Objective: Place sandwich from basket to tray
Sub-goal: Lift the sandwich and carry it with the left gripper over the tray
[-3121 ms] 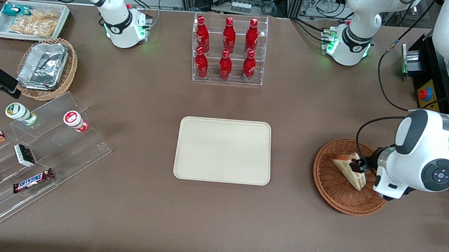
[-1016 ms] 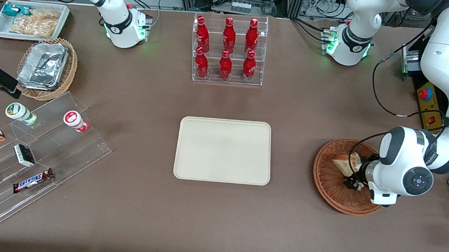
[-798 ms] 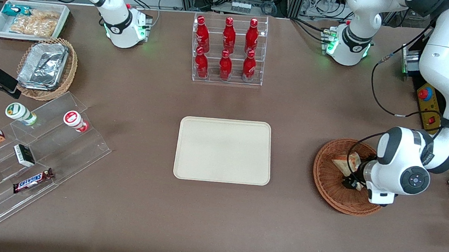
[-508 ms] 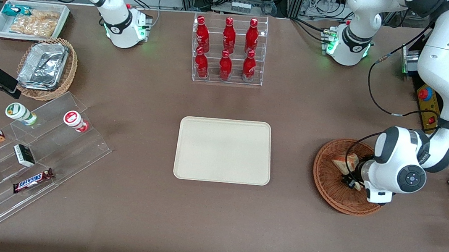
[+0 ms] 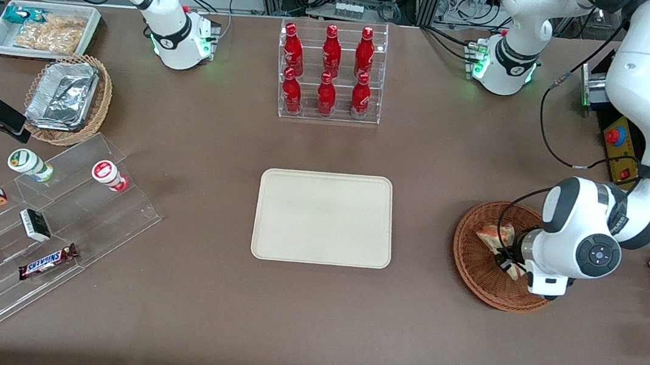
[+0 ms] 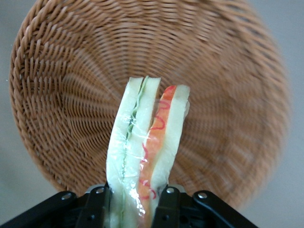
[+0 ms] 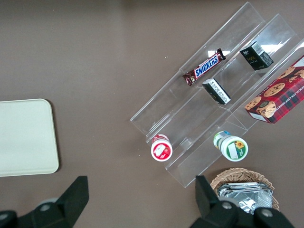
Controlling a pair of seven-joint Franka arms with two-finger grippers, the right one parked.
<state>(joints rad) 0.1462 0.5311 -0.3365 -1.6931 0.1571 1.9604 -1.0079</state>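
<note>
Your left arm's hand [image 5: 504,261] sits over the reddish-brown wicker basket [image 5: 470,266] at the working arm's end of the desk [image 5: 310,309], with the white wrist housing covering part of the basket's rim. From the front you see only a slice of the sandwich [image 5: 493,235] poking out beside the wrist, and the fingers themselves are mostly hidden there. The left wrist view fills that in: the hand [image 6: 133,209] is closed on the sandwich [image 6: 145,152], one black finger [image 6: 97,206] pressed against each bread face, so the wedge stands on edge between them with its cut side facing the camera. That view also shows you the clear wrap over the bread, a green filling line in one half and a red one in the other, and the basket's woven floor [image 6: 71,95] spread out past the sandwich. You cannot tell from either view whether the wedge touches the weave. The cream-beige tray [image 5: 324,217] lies bare at mid-desk, well apart from the basket toward the parked arm's end; the right wrist view catches only one end of it [image 7: 26,137], with two rounded corners.
</note>
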